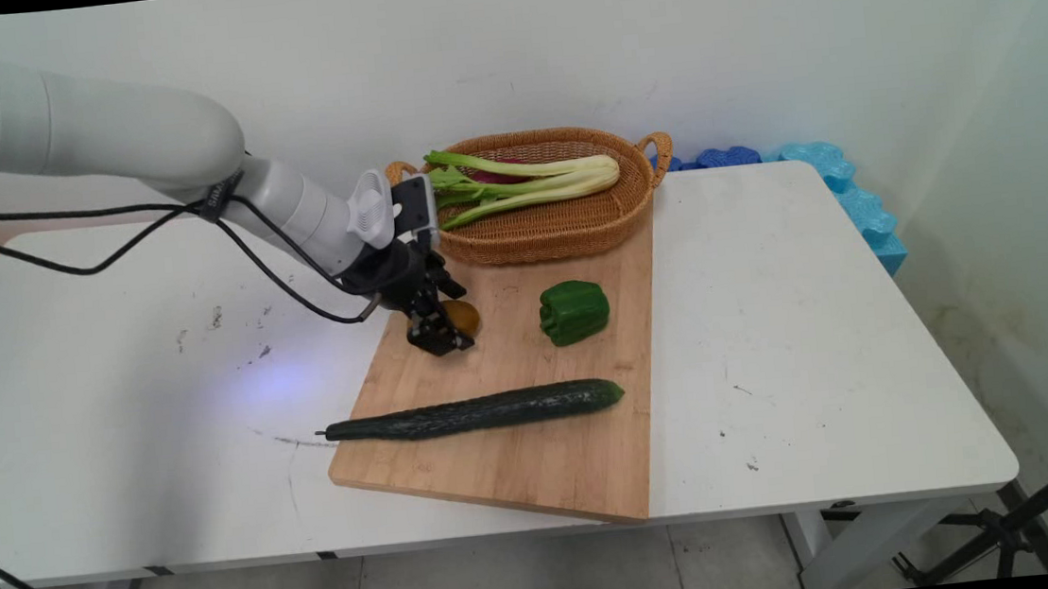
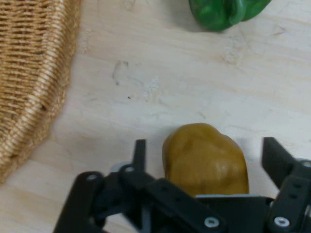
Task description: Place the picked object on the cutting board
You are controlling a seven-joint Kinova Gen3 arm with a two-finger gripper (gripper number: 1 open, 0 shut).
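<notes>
White desk (image 1: 821, 325) carries everything; its left half is bare apart from scuff marks, and all objects cluster at centre on or behind 1 bamboo cutting board (image 1: 539, 464). The board lies at a slant, its near corner reaching the desk's front edge, and serves as the common work surface for the loose produce.

Wicker basket (image 1: 565, 224) sits at the board's far end, its front overlapping the board. It holds a bunch of leafy greens (image 1: 524, 185) laid lengthwise, stalk ends toward the right; something reddish shows behind them, not identifiable.

Cucumber (image 1: 477, 411) lies across the board's near part, its stem tip hanging past the left edge over the desk. Being long and round, it rests flat on its side.

Green bell pepper (image 1: 574, 311) sits mid-board, well apart from the cucumber and just in front of the basket.

Smallest item: 1 brown, rounded piece, probably a potato or kiwi (image 2: 205, 160), on the board to the left of the pepper, near the basket's front rim.

Gripper (image 2: 204, 158) is down at board level, angled from the upper left, straddling the brown piece. Jaws stand open: in the hand view the piece sits between the 2 fingers (image 2: 140, 154) with a clear gap on each side, so nothing is held. The piece rests on the board under its own weight.
</notes>
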